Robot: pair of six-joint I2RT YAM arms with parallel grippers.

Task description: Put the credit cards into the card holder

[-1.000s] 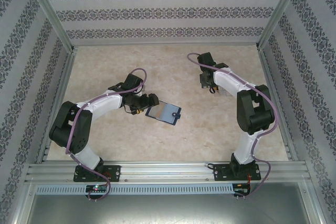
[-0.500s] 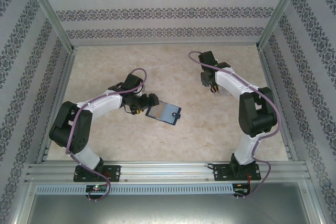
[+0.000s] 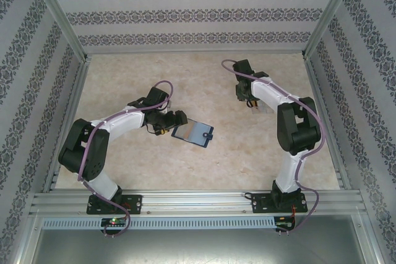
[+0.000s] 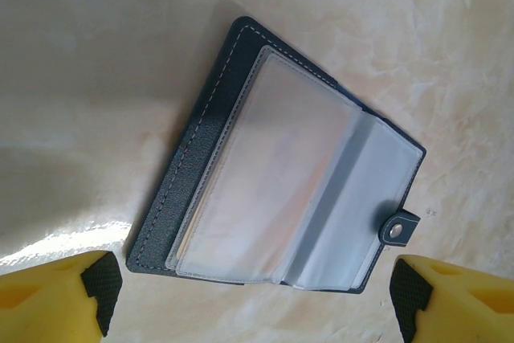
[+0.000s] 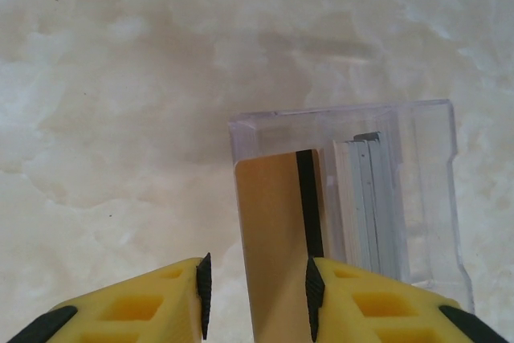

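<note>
Step in hand: card pickup. Right hand point(image 5: 257, 280), fingers apart and not yet clamped, straddles the orange credit card point(image 5: 273, 238), half inside the clear box point(image 5: 418, 198), at 1 o'clock from the card holder point(image 4: 273, 174). Next move likely calls for closing squarely on the card's edges and lifting it clear. Left hand point(image 4: 253, 295), spread wide, hovers at the open card holder's 9 o'clock, elbow bent low.

the right tool point(image 5: 257, 291) sits at the bottom of the frame, yellow fingers parted around an orange-yellow card point(image 5: 269, 230) (a black stripe runs down its right edge). a gap shows at the left pad. the card's top lies inside a clear box point(image 5: 426, 198) right of centre, beside a grey stack point(image 5: 365, 198), on the marbled worktop point(image 5: 120, 102).
</note>
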